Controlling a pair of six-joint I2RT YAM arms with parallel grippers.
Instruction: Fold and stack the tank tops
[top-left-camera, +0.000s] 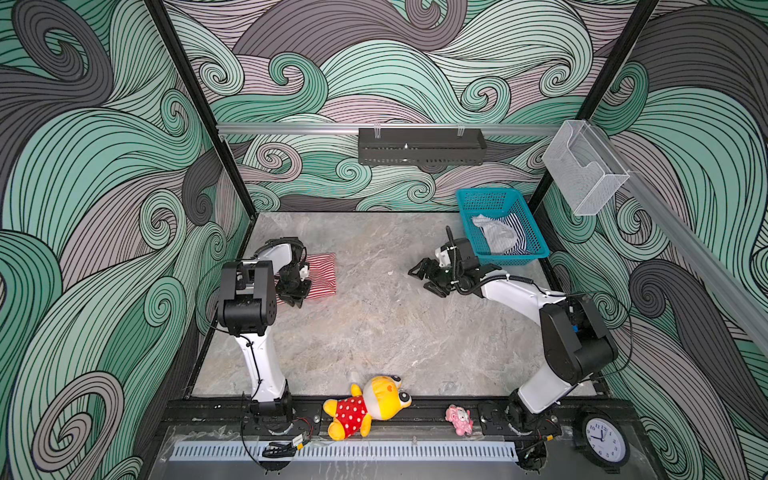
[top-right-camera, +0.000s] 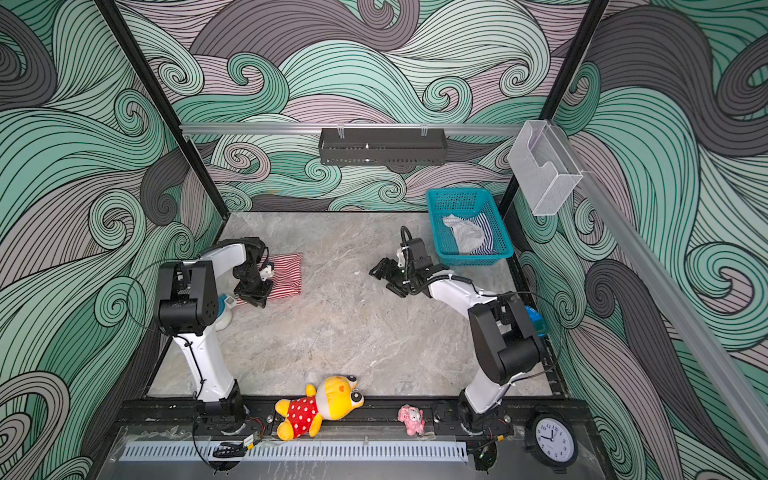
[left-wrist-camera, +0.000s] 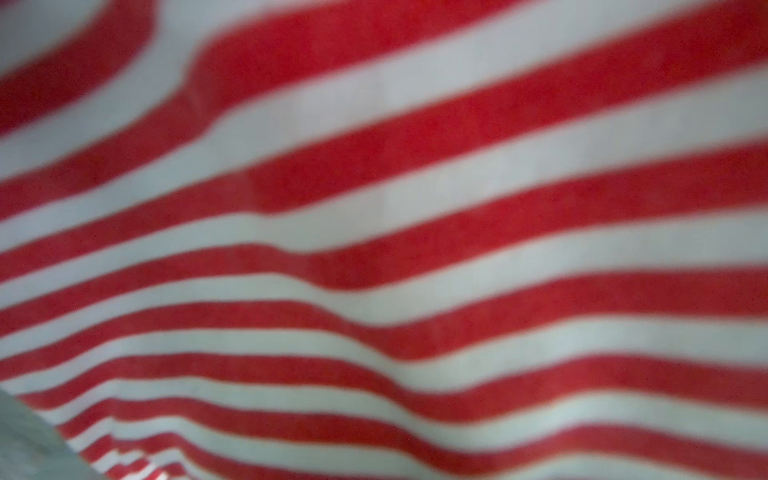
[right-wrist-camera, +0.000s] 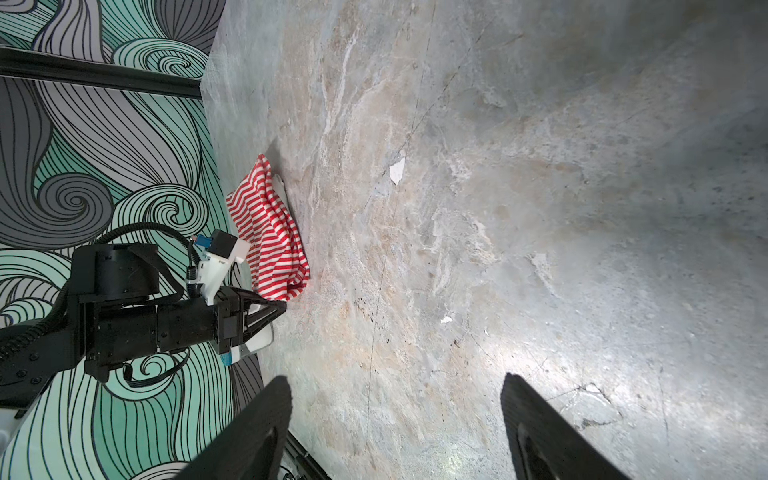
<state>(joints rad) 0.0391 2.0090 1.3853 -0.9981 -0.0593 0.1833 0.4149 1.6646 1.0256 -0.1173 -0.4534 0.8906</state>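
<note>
Swirling teal-and-grey wave walls (top-left-camera: 104, 166) close in a grey marble-look surface (top-left-camera: 374, 332), where the left end effector (top-left-camera: 298, 297) sits low at the near edge of a red-and-white thin-striped knit tank top (top-left-camera: 323, 272) folded into a compact rectangle; its wrist camera sees only blurred stripes, so whether the jaws are clamped on cloth cannot be told. Across the middle, the right end effector (right-wrist-camera: 395, 399) hovers over the surface with its black fingers (right-wrist-camera: 257, 424) well apart, holding nothing. Just behind that arm, a navy-and-white striped tank top (top-left-camera: 517, 239) lies crumpled in a teal plastic mesh basket (top-left-camera: 488, 201) at the far right corner, well apart from the red one. Both tops look light, limp and stretchy: they should sag and bunch when lifted at one point, so a pinch on two corners of a hem or on the shoulder straps seems the safer hold. The navy top is not yet folded.
</note>
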